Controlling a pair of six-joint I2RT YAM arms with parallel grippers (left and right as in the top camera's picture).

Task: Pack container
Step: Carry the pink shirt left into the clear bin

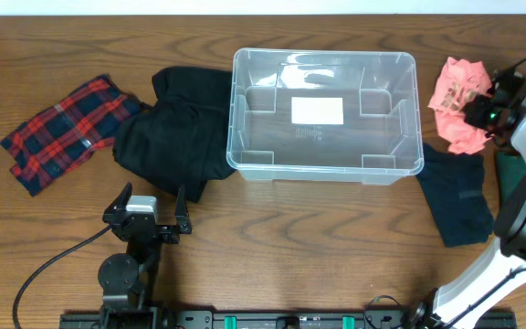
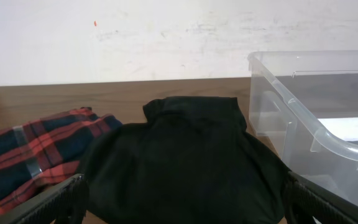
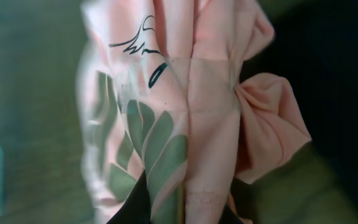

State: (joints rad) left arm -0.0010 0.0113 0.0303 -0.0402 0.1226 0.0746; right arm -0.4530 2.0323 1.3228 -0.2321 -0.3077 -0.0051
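Observation:
The clear plastic container (image 1: 327, 169) stands at the table's back centre, with only a white label on its base; its near wall also shows in the left wrist view (image 2: 303, 118). My right gripper (image 1: 476, 114) (image 3: 188, 210) is to the right of the container, shut on a pink cloth with a green leaf print (image 1: 455, 91) (image 3: 210, 112) that bunches between its dark fingers. My left gripper (image 1: 151, 196) (image 2: 182, 199) stands open near the front left, just short of a black garment (image 1: 167, 137) (image 2: 185, 155), holding nothing.
A red and navy plaid cloth (image 1: 62, 128) (image 2: 30, 149) lies at the far left. A dark navy garment (image 1: 459, 196) lies right of the container's front corner, and something green (image 1: 510, 169) sits by the right arm. A cable trails along the front left.

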